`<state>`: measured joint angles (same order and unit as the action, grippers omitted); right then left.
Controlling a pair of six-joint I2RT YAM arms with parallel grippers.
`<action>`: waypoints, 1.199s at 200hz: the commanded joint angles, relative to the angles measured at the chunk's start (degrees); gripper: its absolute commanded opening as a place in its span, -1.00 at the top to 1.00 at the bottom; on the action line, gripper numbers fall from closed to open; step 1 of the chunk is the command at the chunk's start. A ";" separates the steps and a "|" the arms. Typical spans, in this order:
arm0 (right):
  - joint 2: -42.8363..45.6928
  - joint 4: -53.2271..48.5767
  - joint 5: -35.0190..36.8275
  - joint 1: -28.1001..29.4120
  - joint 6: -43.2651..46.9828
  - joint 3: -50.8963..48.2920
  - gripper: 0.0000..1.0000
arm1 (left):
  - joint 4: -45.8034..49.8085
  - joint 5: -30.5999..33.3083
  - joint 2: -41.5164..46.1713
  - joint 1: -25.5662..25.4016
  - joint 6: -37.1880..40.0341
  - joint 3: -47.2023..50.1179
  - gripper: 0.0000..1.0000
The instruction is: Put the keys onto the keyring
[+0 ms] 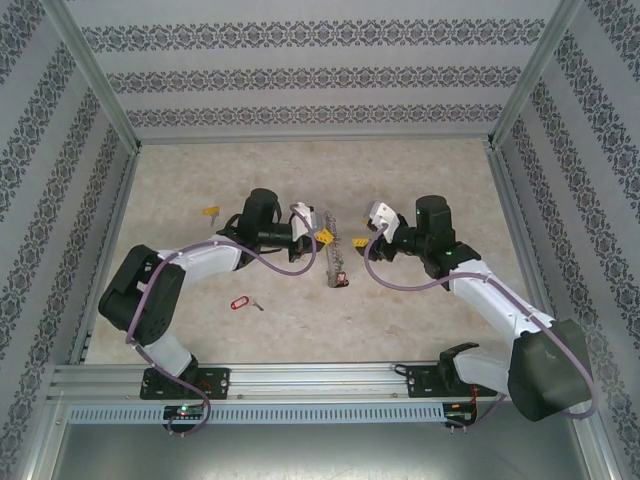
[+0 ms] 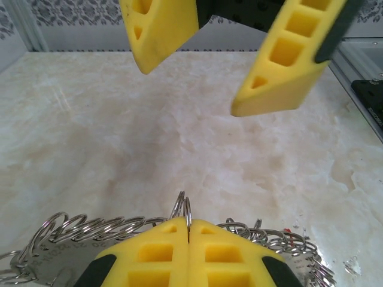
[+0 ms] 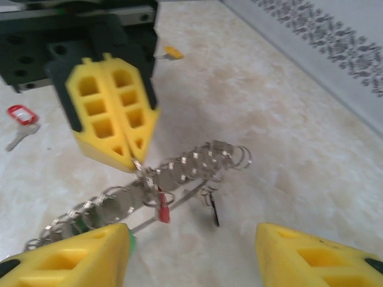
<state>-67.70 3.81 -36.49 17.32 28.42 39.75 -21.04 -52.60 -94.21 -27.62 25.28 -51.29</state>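
Entry, step in hand: keyring steadied for threading.
- My left gripper (image 3: 133, 156): closed tight, pinching one wire coil of the keyring (image 3: 191, 164) at the table's middle.
- My right gripper (image 3: 191, 232): jaws spread apart, holding nothing, just beside the keyring.
- Loose keys: red-tagged key (image 1: 238, 302) toward the near-left corner; yellow-tagged key (image 1: 210, 212) toward the left edge.
- Next, as I judge: right gripper closes in on the keyring while the left holds firm.
- Surroundings: pale marbled table (image 1: 430, 320); patterned walls (image 1: 320, 75); metal frame (image 1: 300, 378).
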 commanded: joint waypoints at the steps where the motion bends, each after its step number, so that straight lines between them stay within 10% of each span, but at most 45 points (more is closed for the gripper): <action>1: 1.16 5.42 5.32 -0.70 -4.48 -1.03 -0.14 | -3.38 -0.14 3.90 1.82 1.11 0.50 1.00; 61: -1.47 7.78 1.69 1.03 -7.02 -0.10 -0.13 | -5.69 -6.46 10.38 9.18 -6.36 2.07 1.00; 164: -7.55 5.18 -14.36 9.04 -8.86 10.73 0.04 | 17.38 -12.92 16.85 7.39 12.23 -0.32 1.00; 240: -6.65 -1.08 -10.90 11.07 -2.90 8.75 0.11 | 25.42 -12.97 17.13 5.38 19.35 -3.30 1.00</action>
<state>-74.65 4.80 -46.54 28.62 23.07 48.88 0.40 -63.20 -78.61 -21.02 38.81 -51.42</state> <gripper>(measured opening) 0.478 0.059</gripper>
